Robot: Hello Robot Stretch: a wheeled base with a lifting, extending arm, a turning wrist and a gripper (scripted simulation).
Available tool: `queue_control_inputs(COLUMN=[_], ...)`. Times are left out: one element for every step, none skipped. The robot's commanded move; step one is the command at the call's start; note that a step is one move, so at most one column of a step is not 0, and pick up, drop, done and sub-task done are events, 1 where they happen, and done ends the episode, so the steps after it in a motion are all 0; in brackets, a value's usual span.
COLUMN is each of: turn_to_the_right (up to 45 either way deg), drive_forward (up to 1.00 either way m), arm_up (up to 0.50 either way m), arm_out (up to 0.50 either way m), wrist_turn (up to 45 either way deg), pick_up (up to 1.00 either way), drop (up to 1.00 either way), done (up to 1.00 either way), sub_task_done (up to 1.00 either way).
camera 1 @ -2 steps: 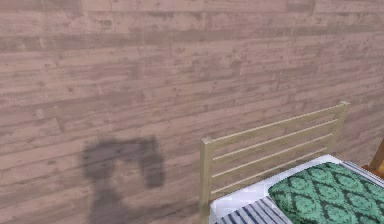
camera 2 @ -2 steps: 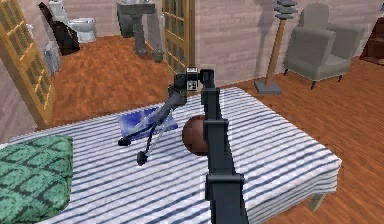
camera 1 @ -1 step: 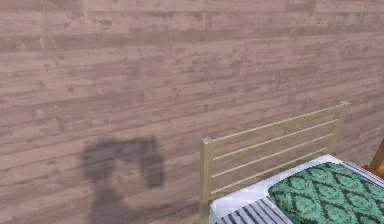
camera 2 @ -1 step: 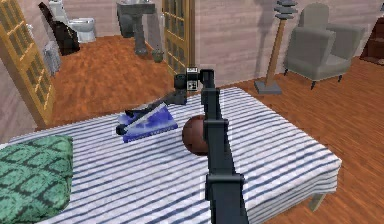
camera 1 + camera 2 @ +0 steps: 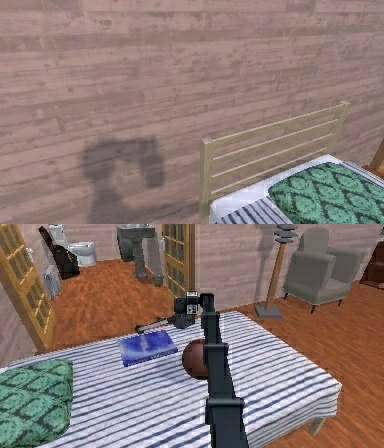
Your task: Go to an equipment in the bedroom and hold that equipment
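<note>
A dark reddish-brown ball (image 5: 192, 359) lies on the bed (image 5: 120, 399), about mid-mattress on the blue-and-white striped sheet, and the arm (image 5: 225, 404) crosses in front of its right side in the arm side view. Just beside it, toward that view's left, a blue book (image 5: 148, 348) lies flat on the same sheet.

The arm reaches out across the bed from the bottom edge. At its far end the claw (image 5: 150, 325) sticks out to the left, above the book and near the mattress's far edge. With the book and bedding so close behind it, I cannot tell whether the claw is grasping anything.

A green patterned pillow (image 5: 30, 394) sits at the bed's near left corner. In the forward view the same pillow (image 5: 325, 195) shows low on the right, in front of a pale slatted headboard (image 5: 270, 145) that stands against a wood-plank wall (image 5: 150, 70).

Beyond the bed lies a reddish wooden floor (image 5: 100, 309). A grey armchair (image 5: 322, 269) stands at the far right with a tall stand (image 5: 275, 269) beside it. At the left a glazed wooden door (image 5: 22, 284) stands ajar, and a white toilet (image 5: 85, 244) shows past it.
</note>
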Motion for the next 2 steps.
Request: queue_control_inputs(turn_to_the_right=[0.0,0.0], drive_forward=[0.0,0.0], arm_up=[0.0,0.0], arm_out=[0.0,0.0], wrist_turn=[45.0,21.0], pick_up=[0.0,0.0], drop=[0.0,0.0], done=[0.0,0.0], sub_task_done=[0.0,0.0])
